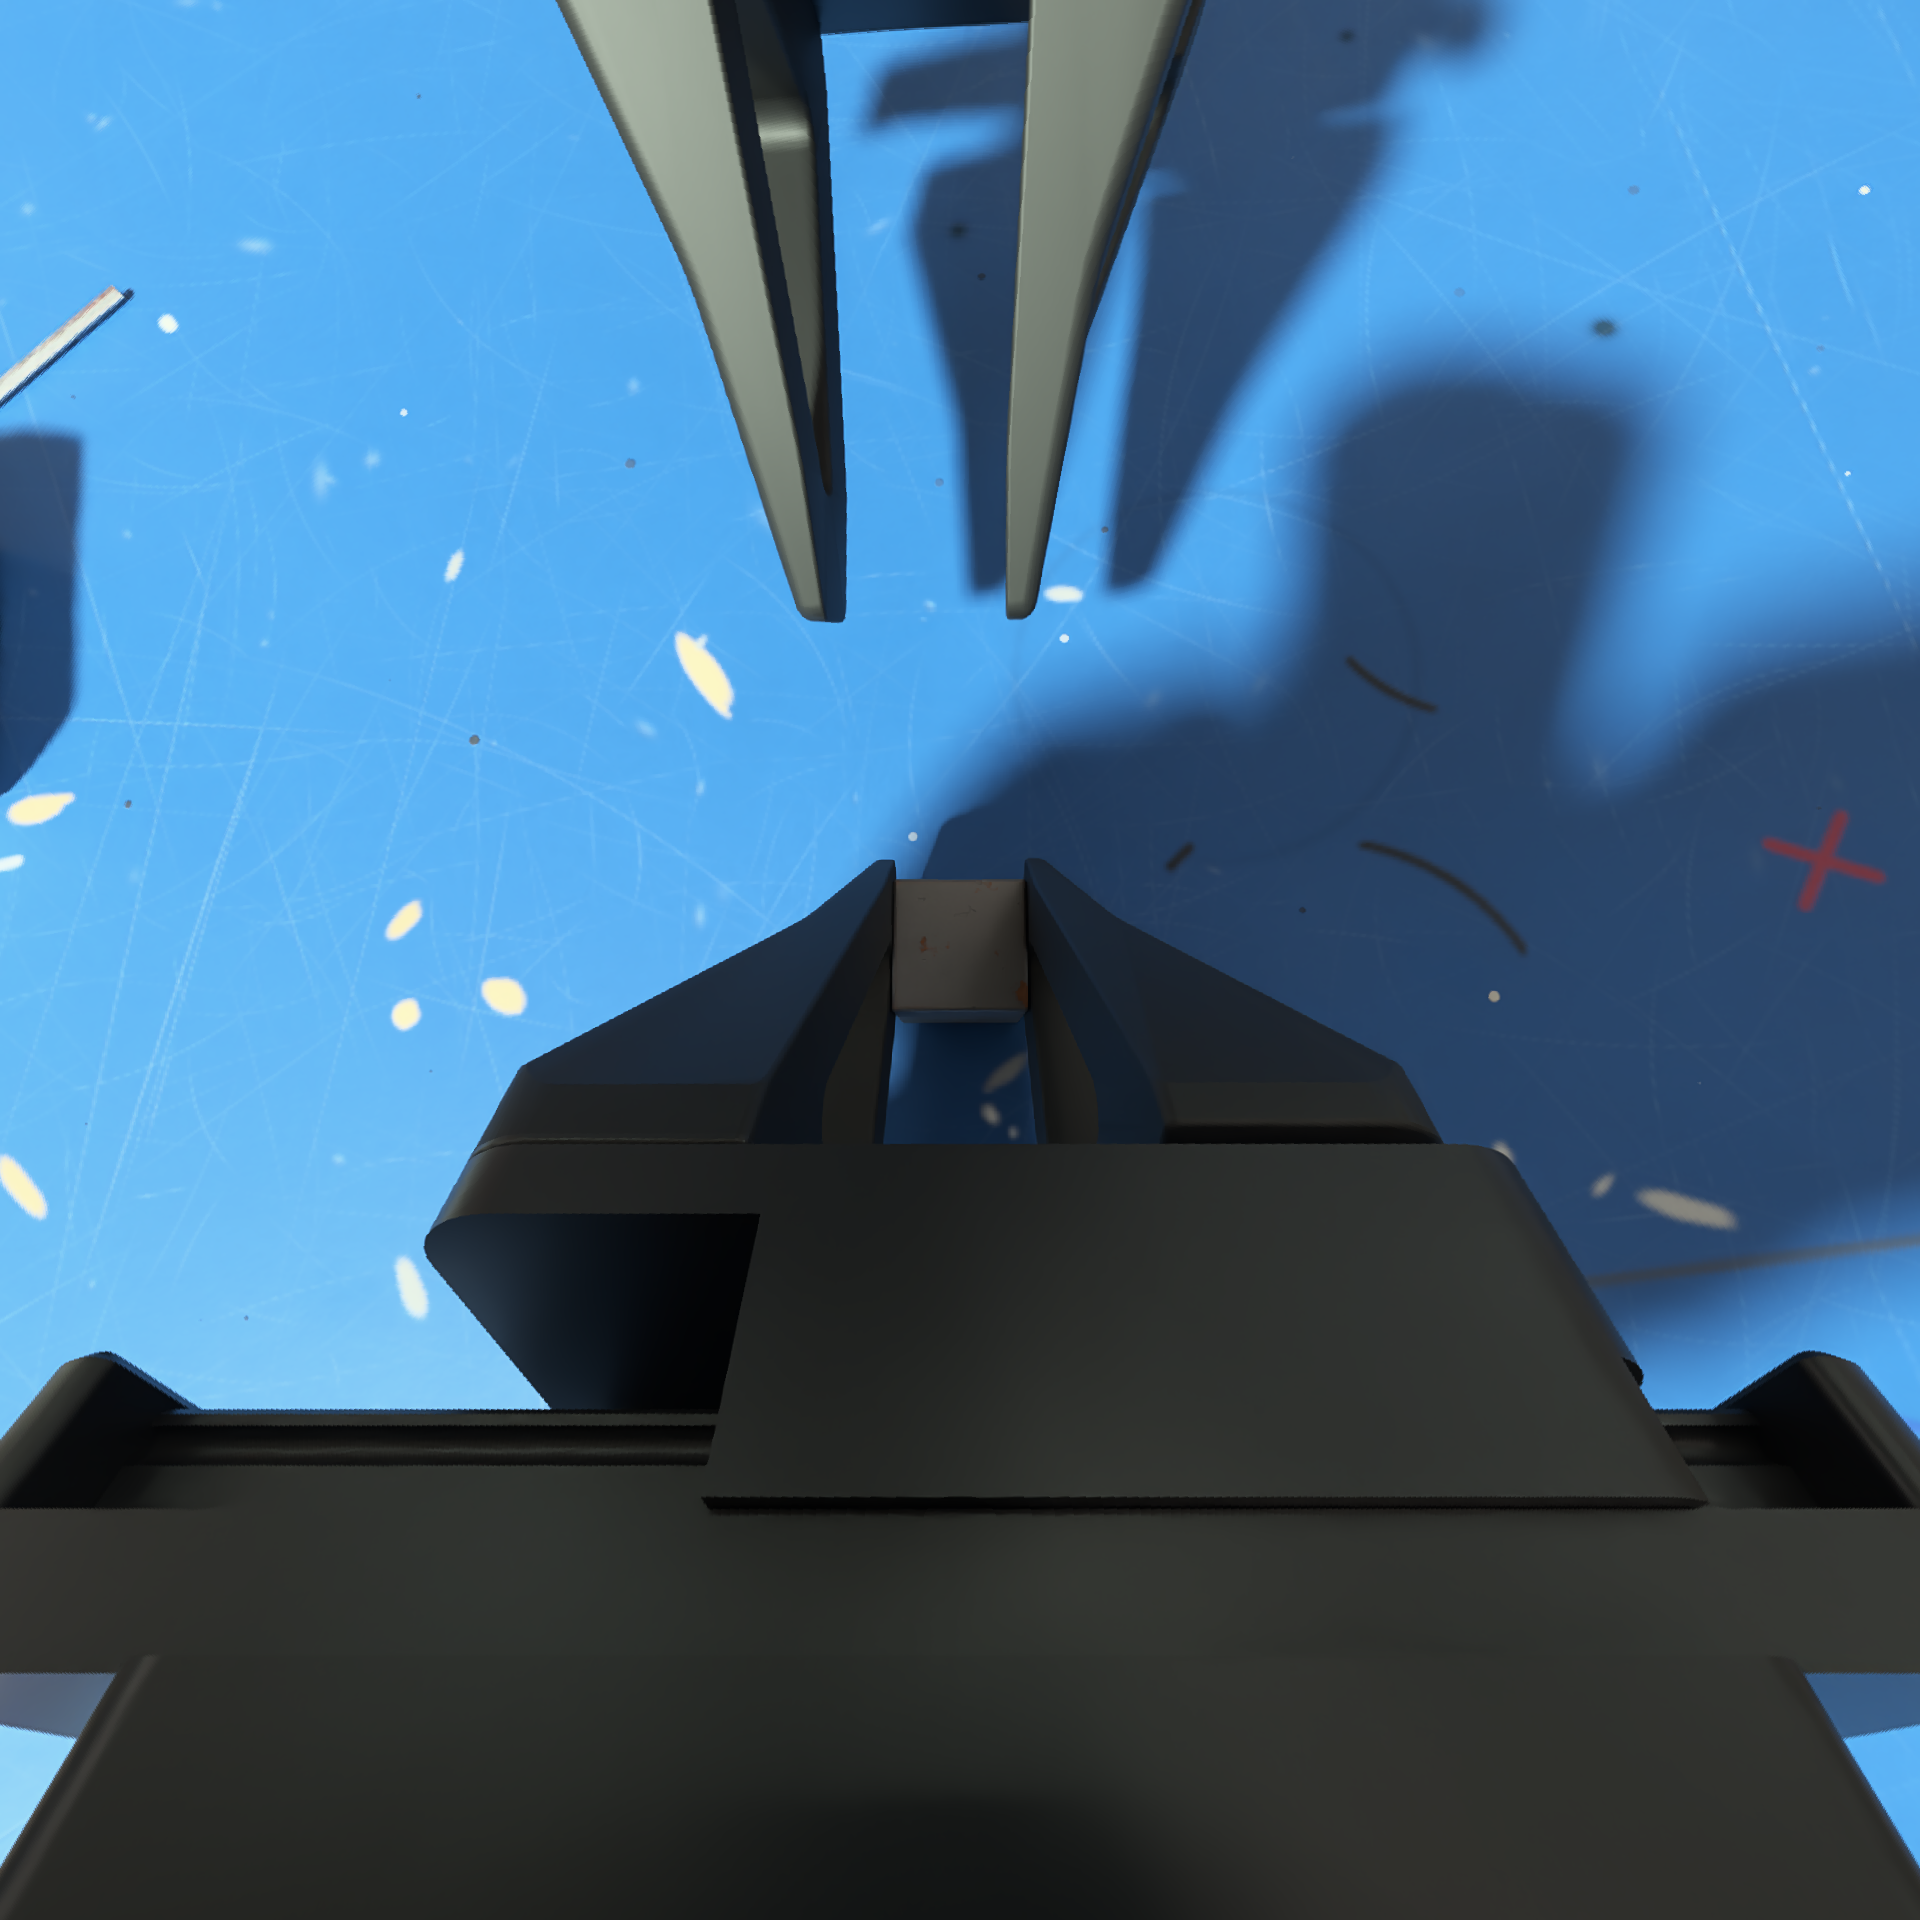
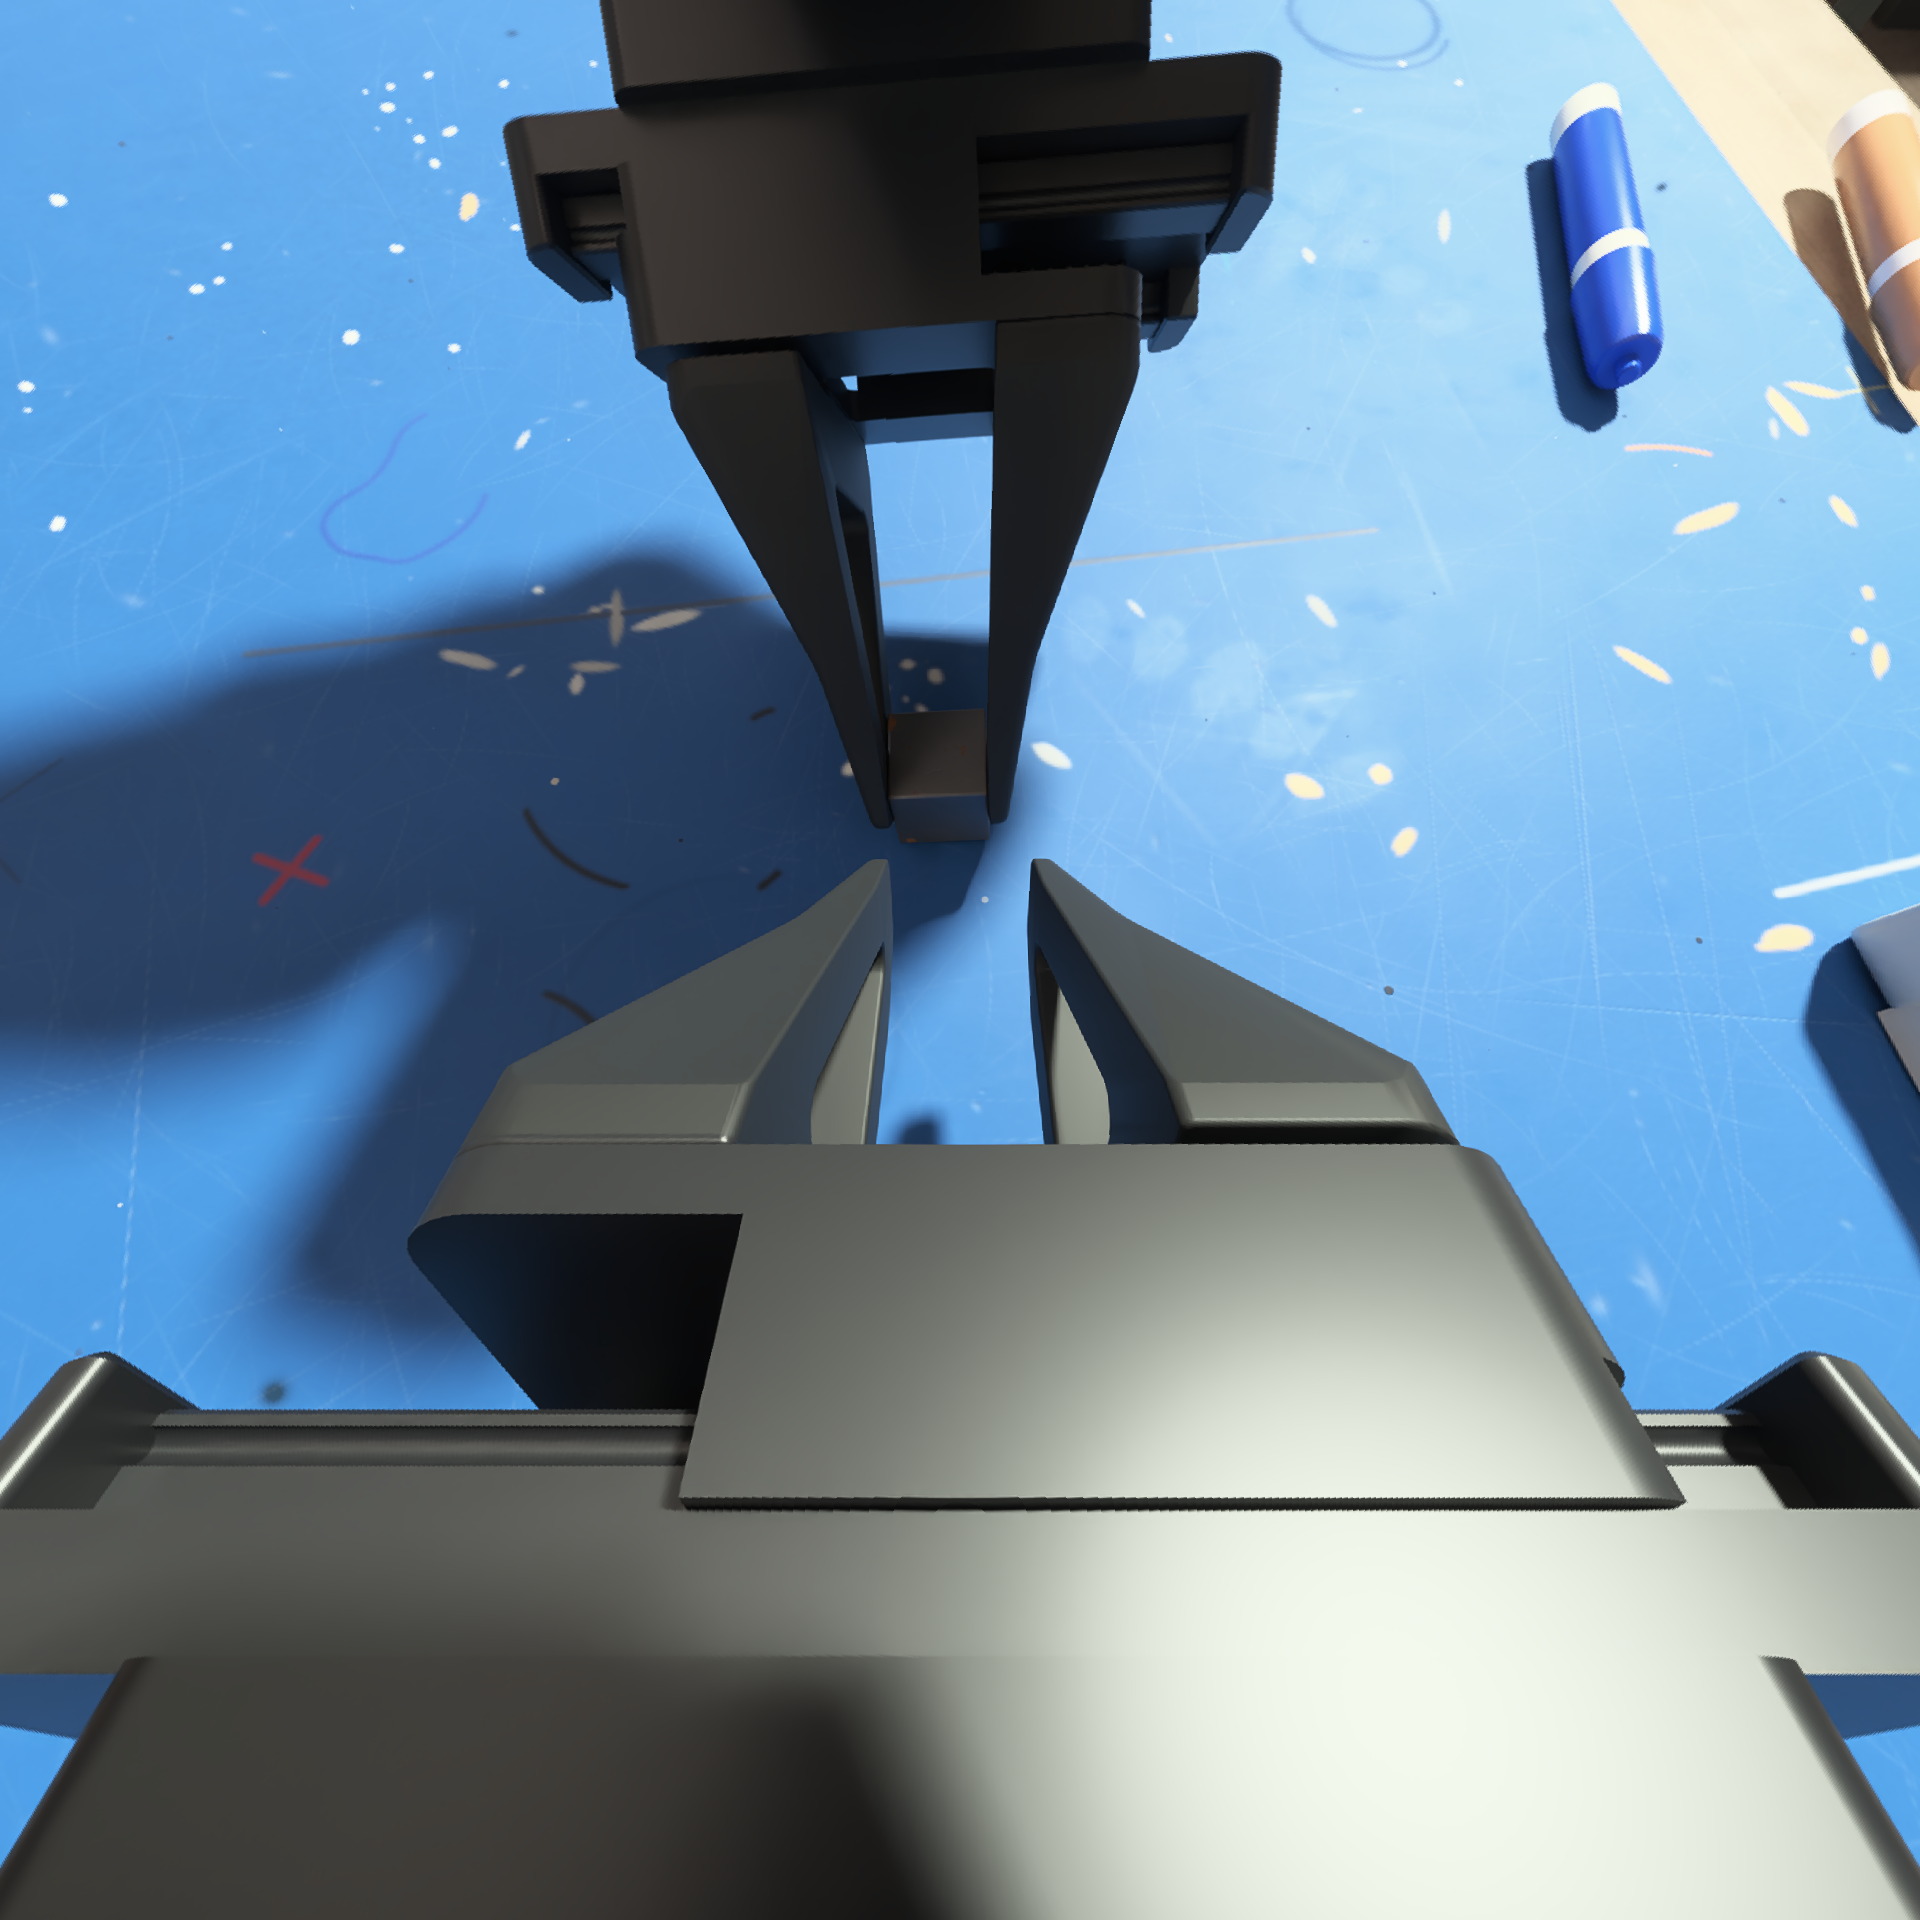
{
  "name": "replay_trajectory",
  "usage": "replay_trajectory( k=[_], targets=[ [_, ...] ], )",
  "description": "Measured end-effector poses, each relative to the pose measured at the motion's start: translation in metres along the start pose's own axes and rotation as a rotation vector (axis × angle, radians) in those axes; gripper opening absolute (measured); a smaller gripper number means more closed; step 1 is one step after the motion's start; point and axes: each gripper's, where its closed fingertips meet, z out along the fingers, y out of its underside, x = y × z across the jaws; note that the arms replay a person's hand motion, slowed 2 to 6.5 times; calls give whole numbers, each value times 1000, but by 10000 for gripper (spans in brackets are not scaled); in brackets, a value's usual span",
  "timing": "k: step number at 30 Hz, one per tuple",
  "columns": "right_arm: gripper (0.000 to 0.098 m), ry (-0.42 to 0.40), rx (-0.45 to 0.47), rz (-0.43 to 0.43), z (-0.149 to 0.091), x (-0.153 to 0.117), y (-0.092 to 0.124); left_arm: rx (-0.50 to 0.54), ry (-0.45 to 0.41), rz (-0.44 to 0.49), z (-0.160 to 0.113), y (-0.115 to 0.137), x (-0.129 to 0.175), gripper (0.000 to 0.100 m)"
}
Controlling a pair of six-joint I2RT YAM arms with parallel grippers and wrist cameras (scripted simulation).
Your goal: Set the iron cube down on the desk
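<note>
Between the dark jaws of the left gripper (image 1: 959, 868) sits the iron cube (image 1: 958, 951), a small grey block with faint rust flecks, pinched on two opposite faces near the fingertips. Whether its base touches the blue surface (image 1: 416, 675) cannot be told; the right wrist view shows the cube (image 2: 938, 769) low over the surface with its shadow close beneath. The right gripper (image 2: 959, 868) faces the left one tip to tip, jaws parted with only bare surface showing in the gap, holding nothing and clear of the cube. No container appears in either view. One cube is present, and two grippers. One blue marker (image 2: 1605, 239) with white bands lies well off to the side, near a brown cylinder (image 2: 1881, 229) at a tan edge strip. One red cross mark (image 2: 289, 869) is drawn on the scratched, paint-flecked surface, and a pale flat object (image 2: 1891, 987) pokes in at the frame edge.
</note>
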Motion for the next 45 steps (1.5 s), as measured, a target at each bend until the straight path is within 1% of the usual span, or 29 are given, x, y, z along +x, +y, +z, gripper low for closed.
replay_trajectory(
  k=[4, 24, 45],
  targets=[
    [222, 1, 13, 4, -1, 0, 0, 0, 0, 0, 0, 0, 0, 201],
    [211, 12, 16, 17, -1, 1, 1, 4, -10, 7, 0, 0, 0, 201],
    [210, 4, 35, 27, -3, 2, -2, 1, -50, -36, -3, 2, 2, 201]
  ],
)
